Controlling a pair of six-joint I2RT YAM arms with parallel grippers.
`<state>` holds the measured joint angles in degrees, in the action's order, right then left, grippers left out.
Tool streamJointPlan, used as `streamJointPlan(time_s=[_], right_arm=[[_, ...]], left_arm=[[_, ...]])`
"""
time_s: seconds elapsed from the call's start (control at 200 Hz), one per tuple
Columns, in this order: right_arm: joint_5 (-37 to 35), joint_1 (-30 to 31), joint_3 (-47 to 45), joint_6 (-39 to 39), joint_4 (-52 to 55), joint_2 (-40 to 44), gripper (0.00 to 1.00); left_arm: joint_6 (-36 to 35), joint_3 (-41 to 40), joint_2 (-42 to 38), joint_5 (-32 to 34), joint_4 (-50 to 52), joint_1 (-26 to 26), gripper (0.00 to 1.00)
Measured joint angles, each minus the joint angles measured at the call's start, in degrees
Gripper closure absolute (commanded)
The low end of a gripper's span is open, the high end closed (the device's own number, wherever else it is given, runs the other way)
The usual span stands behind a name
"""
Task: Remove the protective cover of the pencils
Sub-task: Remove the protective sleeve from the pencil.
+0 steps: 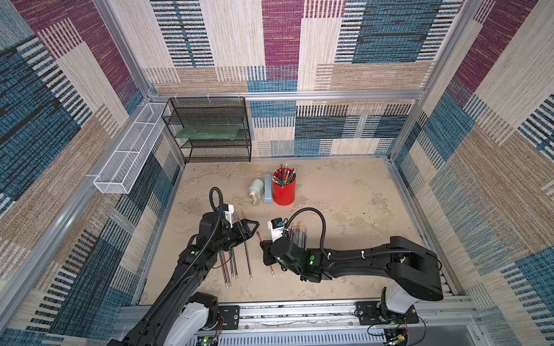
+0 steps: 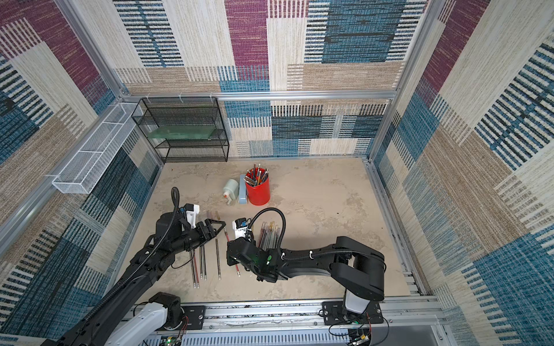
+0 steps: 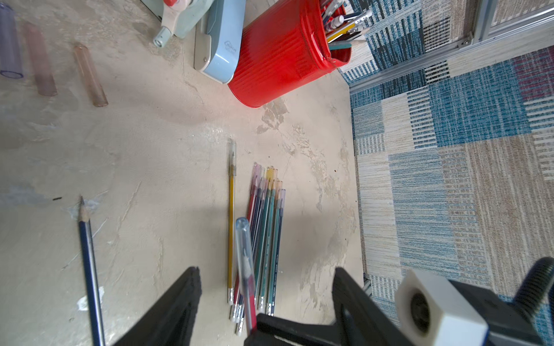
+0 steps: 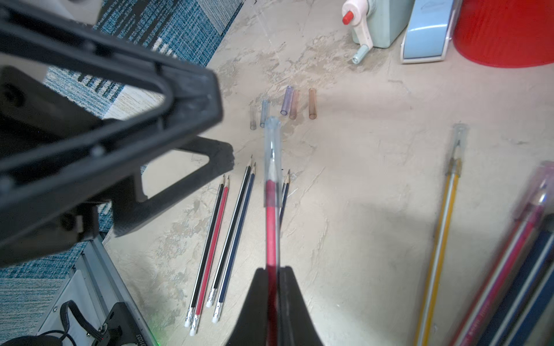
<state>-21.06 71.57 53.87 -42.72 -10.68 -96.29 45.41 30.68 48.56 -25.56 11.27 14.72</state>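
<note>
**Red pencil clamped, its tip capped**

The red pencil [image 4: 271, 227] carries no print that can be read. A clear cover [image 4: 272, 155] sits over its sharpened tip. The right pincer [image 4: 273, 269] is clamped on the shaft and holds it above the surface [image 1: 344, 209]. The left pincer [image 3: 265, 271] stands with its jaws apart just beside the capped end, not touching it.

Under it lie five bare pencils [image 4: 213, 236], black, red and dark blue, each with a silver ferrule and a white eraser. Beyond their points lie five loose covers [image 4: 293, 104], tinted blue, violet, pink and brown. On the right arm's side lie the capped pencils [image 3: 268, 239] in a bunch, with one yellow pencil [image 3: 230, 224] apart.

Farther back stands a red cup [image 1: 284, 191] of pencils beside a pale blue stapler [image 3: 221, 45]; its small logo is perhaps a brand mark, too fine to read.
</note>
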Motion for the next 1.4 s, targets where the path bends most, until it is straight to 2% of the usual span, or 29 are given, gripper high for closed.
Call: streamJointPlan(time_s=[0.21, 0.376, 0.606, 0.806, 1.002, 1.402], right_arm=[[0.0, 0.2, 0.2, 0.9, -0.7, 0.8, 0.96], [0.1, 0.4, 1.5, 1.5, -0.7, 0.8, 0.96], [0.4, 0.9, 1.8, 2.1, -1.0, 0.8, 0.96], [0.5, 1.0, 1.5, 2.3, -1.0, 0.9, 0.96], [0.5, 1.1, 1.1, 2.4, -1.1, 1.3, 0.96], [0.7, 1.1, 1.0, 2.9, -1.6, 1.3, 0.97]], left_arm=[[0.0, -0.1, 1.6, -0.1, -0.8, 0.4, 0.40], [0.1, -0.1, 2.7, -0.1, -1.2, 0.5, 0.55], [0.0, 0.0, 3.2, 0.0, -1.6, 0.8, 0.65], [0.0, 1.0, 3.1, 0.4, -1.1, 0.8, 0.68], [0.0, 1.0, 3.1, 1.3, -0.3, 0.8, 0.77], [0.0, 2.2, 2.0, 2.9, 0.8, 0.8, 0.85]])
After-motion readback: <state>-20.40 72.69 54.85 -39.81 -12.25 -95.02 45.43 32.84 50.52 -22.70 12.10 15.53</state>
